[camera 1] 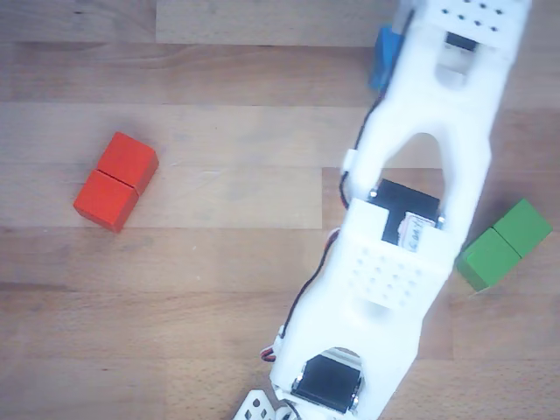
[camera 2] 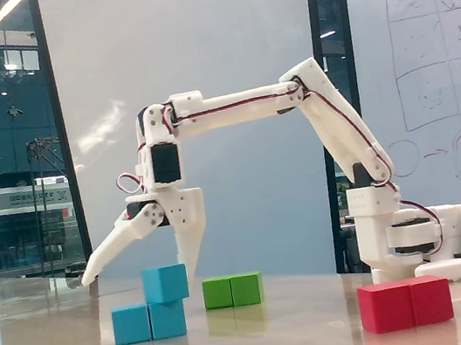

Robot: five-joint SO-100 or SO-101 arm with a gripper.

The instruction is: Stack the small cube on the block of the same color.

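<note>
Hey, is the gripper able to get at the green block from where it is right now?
Probably yes. The gripper hangs open above the blue stack, and the green block sits just beside it with nothing on top or between them.
</note>
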